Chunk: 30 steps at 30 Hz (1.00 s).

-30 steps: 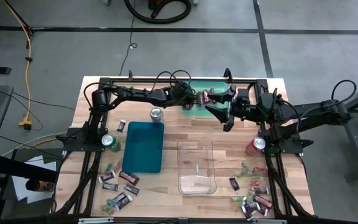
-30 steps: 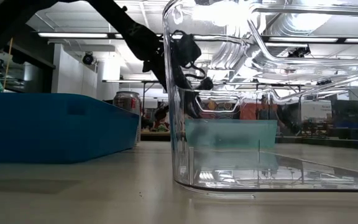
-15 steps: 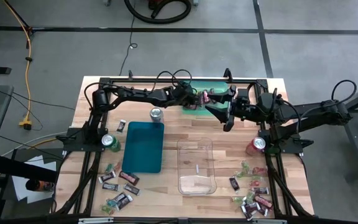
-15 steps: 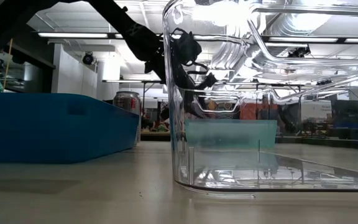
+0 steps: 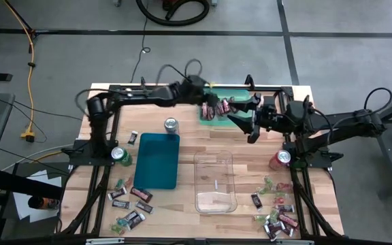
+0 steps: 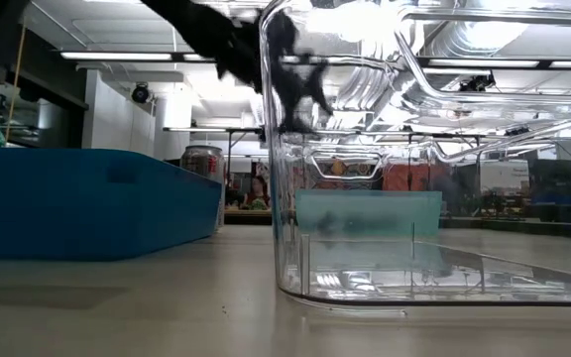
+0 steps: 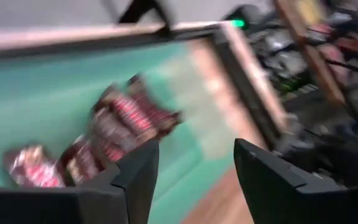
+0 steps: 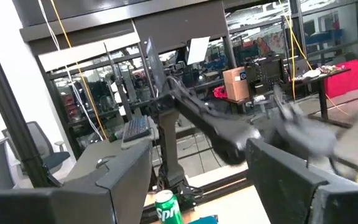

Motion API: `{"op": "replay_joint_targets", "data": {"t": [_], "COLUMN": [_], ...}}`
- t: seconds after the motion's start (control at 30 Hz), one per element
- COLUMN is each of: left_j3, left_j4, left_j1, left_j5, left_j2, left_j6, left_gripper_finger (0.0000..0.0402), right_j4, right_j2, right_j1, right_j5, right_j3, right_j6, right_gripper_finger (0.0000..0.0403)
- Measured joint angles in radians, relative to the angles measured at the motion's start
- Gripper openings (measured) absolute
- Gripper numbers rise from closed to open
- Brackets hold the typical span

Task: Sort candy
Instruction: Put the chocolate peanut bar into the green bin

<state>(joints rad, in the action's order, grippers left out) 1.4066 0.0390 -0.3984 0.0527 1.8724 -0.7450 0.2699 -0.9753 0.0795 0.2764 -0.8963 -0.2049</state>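
Several dark red bars (image 5: 218, 109) lie in the green tray (image 5: 240, 93) at upper centre. Left gripper (image 5: 203, 95) open, empty; right gripper (image 5: 250, 122) open. Candy piles (image 5: 129, 201) (lower corners) remain unsorted.

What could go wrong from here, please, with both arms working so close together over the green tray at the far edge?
1. The left gripper and right gripper are close together above the green tray, so I think they could collide.
2. The silver can stands under the left arm; a low sweep back might topple it.
3. Candy lies near the tray's rim and could be flicked out.
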Motion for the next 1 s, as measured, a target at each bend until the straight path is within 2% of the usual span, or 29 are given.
{"op": "replay_joint_targets", "data": {"t": [0.1,0.23,0.4,0.53,0.67,0.8,1.0], "left_j3": [-0.032,-0.128,-0.312,-0.474,-0.588,-0.637,-0.641], "left_j4": [-0.007,-0.031,-0.144,-0.279,-0.353,-0.353,-0.365], "left_j1": [0.016,0.099,0.267,0.419,0.535,0.593,0.595], "left_j5": [0.043,0.042,0.022,-0.026,-0.175,-0.319,-0.347], "left_j2": [-0.139,-0.358,-0.621,-0.778,-0.870,-0.902,-0.905], "left_j6": [0.114,0.263,0.346,0.373,0.378,0.398,0.398], "left_gripper_finger": [0.0199,0.0199,0.0199,0.0199,0.0199,0.0199,0.0199], "right_j4": [-0.009,-0.051,-0.153,-0.221,-0.248,-0.246,-0.245], "right_j2": [0.019,0.048,0.079,0.084,0.083,0.083,0.083], "right_j1": [0.001,0.007,0.028,0.041,0.041,0.041,0.038], "right_j5": [-0.004,-0.004,-0.010,-0.057,-0.087,-0.086,-0.086], "right_j3": [0.000,0.000,0.000,0.000,0.000,0.000,0.000], "right_j6": [-0.002,-0.003,-0.027,-0.082,-0.110,-0.104,-0.101], "right_gripper_finger": [0.0254,0.0254,0.0254,0.0254,0.0254,0.0254,0.0254]}}
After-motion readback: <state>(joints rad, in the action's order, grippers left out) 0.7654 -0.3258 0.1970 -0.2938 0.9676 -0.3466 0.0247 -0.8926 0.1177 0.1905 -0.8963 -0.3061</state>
